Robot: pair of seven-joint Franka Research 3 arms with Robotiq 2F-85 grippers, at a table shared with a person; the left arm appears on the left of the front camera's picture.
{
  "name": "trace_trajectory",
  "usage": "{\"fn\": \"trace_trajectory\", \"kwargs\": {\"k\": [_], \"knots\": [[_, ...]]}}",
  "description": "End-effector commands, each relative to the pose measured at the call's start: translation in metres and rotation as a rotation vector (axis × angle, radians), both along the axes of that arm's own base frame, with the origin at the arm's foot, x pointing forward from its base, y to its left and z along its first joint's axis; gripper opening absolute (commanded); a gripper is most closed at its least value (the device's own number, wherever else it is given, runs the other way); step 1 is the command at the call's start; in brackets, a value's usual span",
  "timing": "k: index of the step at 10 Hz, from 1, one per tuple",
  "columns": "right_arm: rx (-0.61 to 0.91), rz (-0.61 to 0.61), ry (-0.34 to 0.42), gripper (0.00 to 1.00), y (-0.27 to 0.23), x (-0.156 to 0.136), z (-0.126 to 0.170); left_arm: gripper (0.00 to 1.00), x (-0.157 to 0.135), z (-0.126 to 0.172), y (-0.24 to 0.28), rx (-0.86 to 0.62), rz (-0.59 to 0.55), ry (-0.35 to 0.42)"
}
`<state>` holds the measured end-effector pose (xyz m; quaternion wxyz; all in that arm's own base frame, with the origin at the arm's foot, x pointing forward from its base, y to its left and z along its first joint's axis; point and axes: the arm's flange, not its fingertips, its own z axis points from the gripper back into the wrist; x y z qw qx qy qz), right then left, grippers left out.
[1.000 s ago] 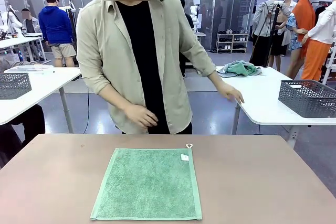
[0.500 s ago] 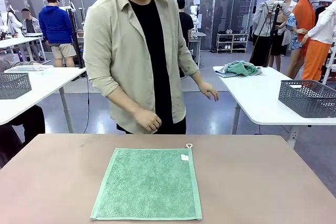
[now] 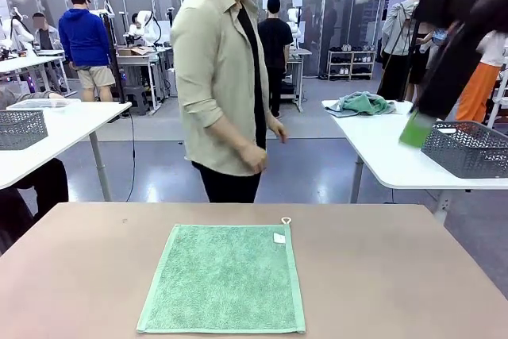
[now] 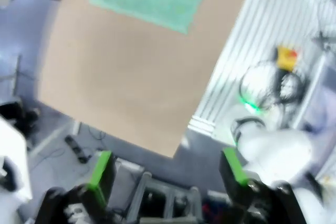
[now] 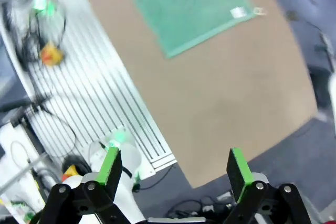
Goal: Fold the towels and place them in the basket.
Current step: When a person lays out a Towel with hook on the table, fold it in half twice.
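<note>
Swinging in at 2 o'clock, the right arm point(image 3: 454, 53) blurs overhead; the person point(image 3: 226, 85) has turned sideways. Left jaws and right jaws both stand released, empty. The mint towel point(image 3: 225, 277) lies flat mid table point(image 3: 397, 275): soft, light, limp, so pinch a 6 o'clock corner. The table is smooth, the room busy.
</note>
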<state>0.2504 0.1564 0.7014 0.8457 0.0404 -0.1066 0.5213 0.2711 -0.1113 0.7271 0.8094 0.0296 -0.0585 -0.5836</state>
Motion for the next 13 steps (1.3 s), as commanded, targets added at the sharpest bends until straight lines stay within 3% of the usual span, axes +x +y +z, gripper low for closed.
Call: {"fn": "trace_trajectory", "kwargs": {"k": [1, 3, 5, 6, 7, 13], "knots": [[-0.036, 0.220, -0.042, 1.00, 0.009, 0.005, -0.056, 1.00, -0.019, -0.057, 0.012, 0.099, -0.192, -0.001], [-0.006, 0.340, -0.047, 1.00, 0.027, 0.010, -0.108, 1.00, -0.023, -0.092, 0.008, 0.129, -0.231, -0.026], [0.001, 0.365, -0.073, 1.00, 0.027, 0.010, -0.108, 1.00, -0.024, -0.091, 0.004, 0.123, -0.247, -0.068], [-0.025, 0.346, -0.053, 1.00, 0.026, 0.011, -0.101, 1.00, -0.021, -0.084, 0.005, 0.173, -0.217, -0.032], [-0.036, 0.343, -0.048, 1.00, 0.038, 0.011, -0.118, 1.00, -0.025, -0.095, -0.001, 0.127, -0.233, -0.006], [-0.036, 0.343, -0.048, 1.00, 0.038, 0.011, -0.118, 1.00, -0.025, -0.095, -0.001, 0.127, -0.233, -0.006]]}}
